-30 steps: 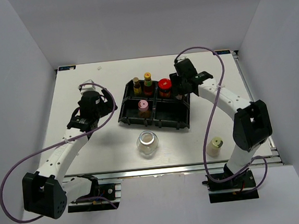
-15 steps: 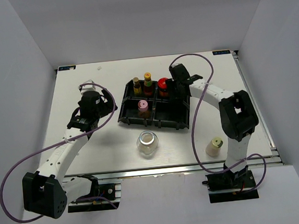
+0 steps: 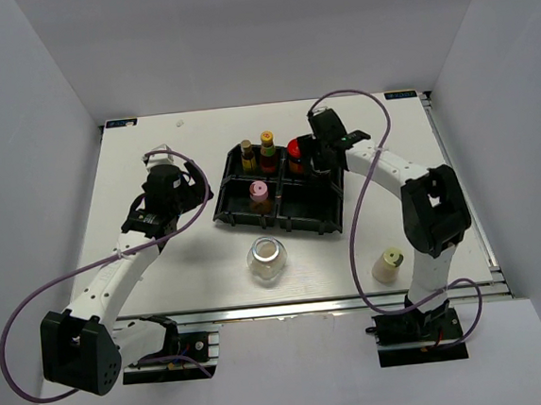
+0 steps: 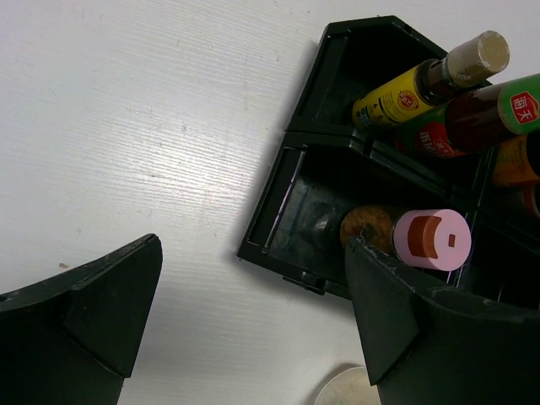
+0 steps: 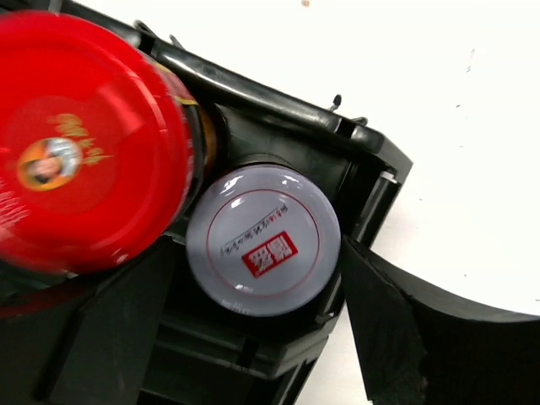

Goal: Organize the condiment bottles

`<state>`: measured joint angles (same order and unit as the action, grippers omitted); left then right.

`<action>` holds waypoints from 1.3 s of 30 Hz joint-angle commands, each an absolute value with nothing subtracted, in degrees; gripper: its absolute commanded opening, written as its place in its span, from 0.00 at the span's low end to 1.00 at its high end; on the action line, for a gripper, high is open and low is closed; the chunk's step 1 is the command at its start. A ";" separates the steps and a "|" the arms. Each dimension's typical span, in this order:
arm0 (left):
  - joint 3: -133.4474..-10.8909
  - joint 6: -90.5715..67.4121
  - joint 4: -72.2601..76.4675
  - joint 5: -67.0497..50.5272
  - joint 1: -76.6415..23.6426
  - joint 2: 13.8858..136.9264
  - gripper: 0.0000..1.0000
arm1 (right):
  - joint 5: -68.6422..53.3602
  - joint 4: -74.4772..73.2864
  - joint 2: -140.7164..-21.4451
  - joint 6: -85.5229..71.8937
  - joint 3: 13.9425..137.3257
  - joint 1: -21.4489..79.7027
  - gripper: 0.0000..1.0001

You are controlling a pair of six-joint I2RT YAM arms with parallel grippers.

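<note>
Straddling silver-lidded jar (image 5: 262, 240) in tray (image 5: 371, 152) beside red-lidded jar (image 5: 84, 143): right end effector (image 5: 257, 253), spread apart. Left end effector (image 4: 253, 245) apart above surface (image 4: 126, 101).

Two slim dark bottles (image 3: 247, 155) (image 3: 268, 150) stand side by side in the far-left compartment of the tray (image 3: 291, 225): one has a yellow label and tan cap, the other a green label. Pink-capped bottle (image 3: 259, 195) has an amber body and stands upright in the near-left compartment. Red-lidded jar (image 3: 296, 153) is in the far-right compartment, with the silver-lidded jar (image 5: 263, 240) just beside it, its lid carrying a red ring and mark. Clear glass jar (image 3: 267, 260) stands upright on the surface (image 3: 210, 274) just in front of the tray. Cream bottle (image 3: 387, 264) is on the surface near the right edge, well apart.
</note>
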<state>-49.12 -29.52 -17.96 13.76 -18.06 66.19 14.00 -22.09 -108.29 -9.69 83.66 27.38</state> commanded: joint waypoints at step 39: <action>-49.83 -28.48 -27.41 7.80 -49.38 68.98 0.98 | 8.87 -25.14 -53.62 -16.35 51.42 27.33 0.89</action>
